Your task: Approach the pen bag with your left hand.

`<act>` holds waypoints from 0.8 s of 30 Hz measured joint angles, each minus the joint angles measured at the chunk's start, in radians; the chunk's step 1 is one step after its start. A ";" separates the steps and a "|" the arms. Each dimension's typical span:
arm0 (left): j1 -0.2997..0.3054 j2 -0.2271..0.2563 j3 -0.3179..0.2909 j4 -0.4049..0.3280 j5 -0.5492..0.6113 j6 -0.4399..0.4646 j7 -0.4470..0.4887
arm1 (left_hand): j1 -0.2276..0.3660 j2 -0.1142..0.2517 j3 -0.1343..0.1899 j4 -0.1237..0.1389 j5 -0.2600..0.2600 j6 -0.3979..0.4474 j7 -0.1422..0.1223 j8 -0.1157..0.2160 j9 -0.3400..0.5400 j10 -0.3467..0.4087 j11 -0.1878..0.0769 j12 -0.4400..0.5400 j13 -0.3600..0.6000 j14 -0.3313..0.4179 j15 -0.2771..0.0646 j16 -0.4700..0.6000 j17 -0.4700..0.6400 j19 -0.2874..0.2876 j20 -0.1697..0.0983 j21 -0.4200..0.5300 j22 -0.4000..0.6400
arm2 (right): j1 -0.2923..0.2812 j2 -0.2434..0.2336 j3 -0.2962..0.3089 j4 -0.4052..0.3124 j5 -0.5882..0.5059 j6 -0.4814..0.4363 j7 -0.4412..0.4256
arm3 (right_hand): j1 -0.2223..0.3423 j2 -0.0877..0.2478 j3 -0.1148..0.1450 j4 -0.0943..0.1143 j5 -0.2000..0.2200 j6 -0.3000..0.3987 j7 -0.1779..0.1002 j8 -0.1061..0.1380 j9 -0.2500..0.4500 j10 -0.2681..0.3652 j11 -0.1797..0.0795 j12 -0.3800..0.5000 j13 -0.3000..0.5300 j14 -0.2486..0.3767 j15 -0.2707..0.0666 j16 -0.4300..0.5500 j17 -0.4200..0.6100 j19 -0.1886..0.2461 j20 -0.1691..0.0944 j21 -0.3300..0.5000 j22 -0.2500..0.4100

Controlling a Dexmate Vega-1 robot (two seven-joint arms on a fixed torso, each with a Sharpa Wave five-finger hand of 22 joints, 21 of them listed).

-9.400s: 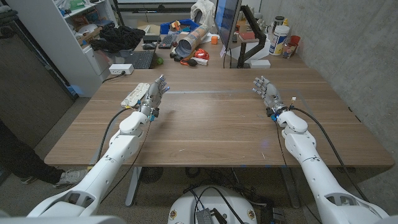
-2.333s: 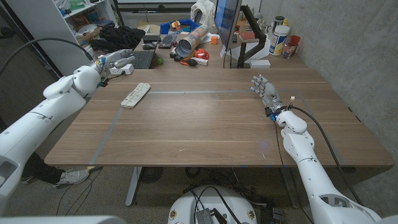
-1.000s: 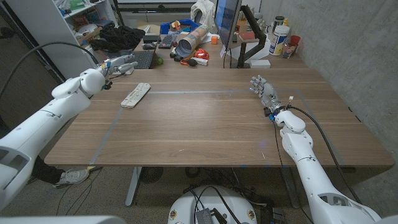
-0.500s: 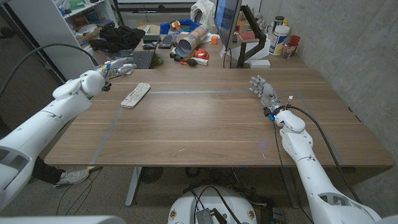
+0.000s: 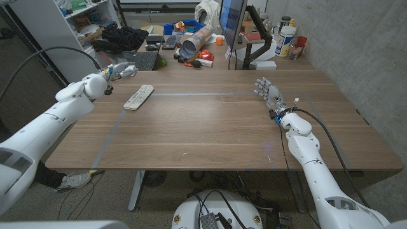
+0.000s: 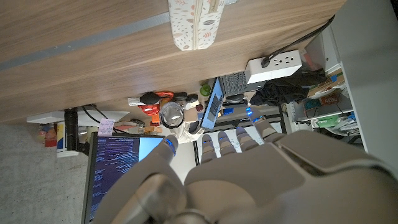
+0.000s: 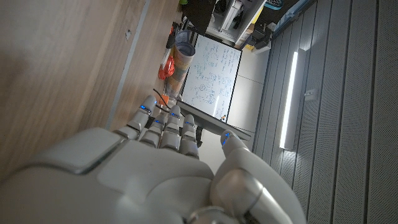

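Patterned pen bag (image 5: 138,97): upper left of head frame, flat on wooden table (image 5: 210,133). Left hand (image 5: 119,70): up-left of bag, near but apart, fingers spread, empty. Right hand (image 5: 269,93): centre right, fingers apart, empty.

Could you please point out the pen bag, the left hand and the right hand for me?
pen bag (image 5: 138,97), head view, middle of its patterned top.
left hand (image 5: 121,69), head view, back of hand.
right hand (image 5: 269,91), head view, palm.
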 measured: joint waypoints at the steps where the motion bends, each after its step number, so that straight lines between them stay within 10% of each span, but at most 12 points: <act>1: -0.015 -0.006 0.013 0.022 0.001 0.000 0.000 | 0.000 0.000 0.000 0.000 0.000 0.000 0.000 0.000 0.000 0.000 0.000 0.000 0.000 0.000 0.000 0.000 0.000 0.000 0.000 0.000 0.000 | 0.001 0.000 0.000 0.001 -0.001 0.000 0.001 | 0.000 0.000 0.000 0.000 0.000 0.000 0.000 0.000 0.000 0.000 0.000 0.000 0.000 0.000 0.000 0.000 0.000 0.000 0.000 0.000 0.000; 24: -0.062 -0.033 0.059 0.081 0.019 -0.003 -0.011 | 0.000 0.000 0.000 0.000 0.000 0.000 0.000 0.000 0.005 0.000 0.000 0.000 0.000 0.000 0.000 0.000 0.000 0.000 0.000 0.000 0.000 | 0.002 -0.001 0.003 0.008 -0.002 -0.003 0.003 | 0.000 0.000 0.000 0.000 0.000 0.000 0.000 0.000 0.000 0.000 0.000 0.000 0.000 0.000 0.000 0.000 0.000 0.000 0.000 -0.010 0.000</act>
